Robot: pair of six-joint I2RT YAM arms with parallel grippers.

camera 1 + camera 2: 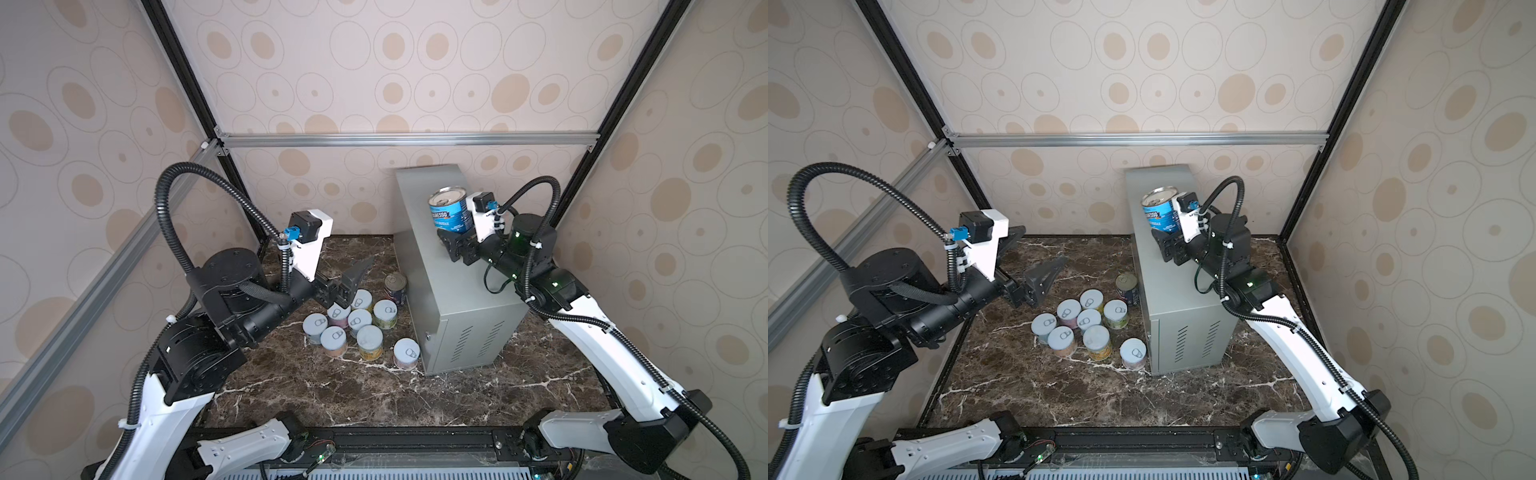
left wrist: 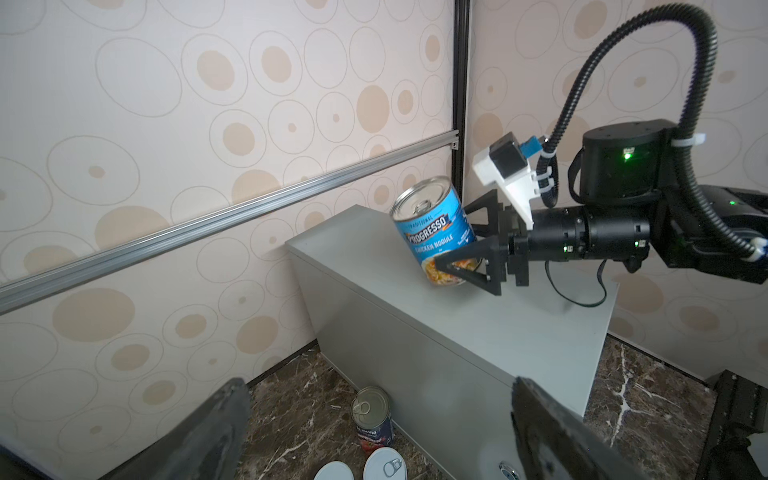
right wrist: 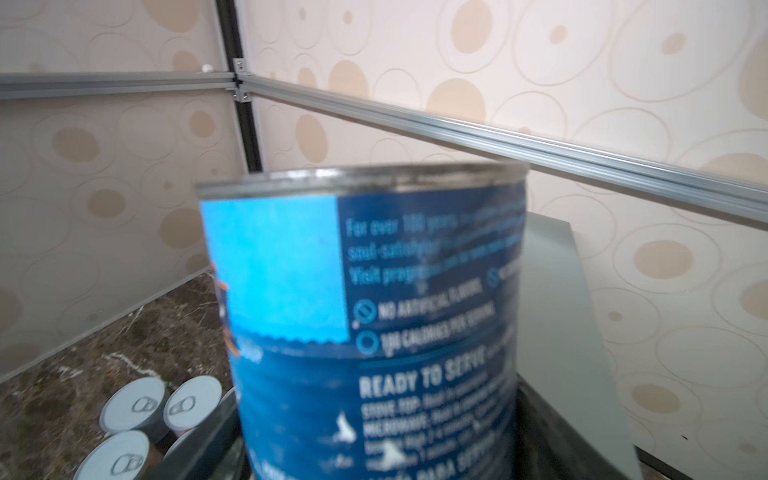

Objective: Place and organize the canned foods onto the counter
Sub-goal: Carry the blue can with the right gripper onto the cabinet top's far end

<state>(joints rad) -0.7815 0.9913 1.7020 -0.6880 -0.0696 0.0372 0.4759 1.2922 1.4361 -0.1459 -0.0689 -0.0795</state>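
My right gripper (image 1: 454, 233) is shut on a tall blue-yellow can (image 1: 451, 210) with a metal top. It holds the can tilted over the back part of the grey counter (image 1: 440, 299). The can's base sits at or just above the counter top (image 2: 498, 324); I cannot tell if they touch. The can's label fills the right wrist view (image 3: 374, 311). My left gripper (image 1: 1040, 249) hangs open and empty above the marble, left of the counter. A navy-red can (image 1: 395, 286) stands against the counter's left side. Several short white-lidded cans (image 1: 353, 320) cluster in front of it, among them a green-yellow can (image 1: 370, 340).
One short can (image 1: 406, 353) stands apart, by the counter's front left corner near the lock (image 1: 428, 337). The right arm's thin black cable (image 2: 582, 299) droops onto the counter top. Patterned walls and an aluminium rail (image 1: 374, 139) close in the dark marble surface (image 1: 332, 395).
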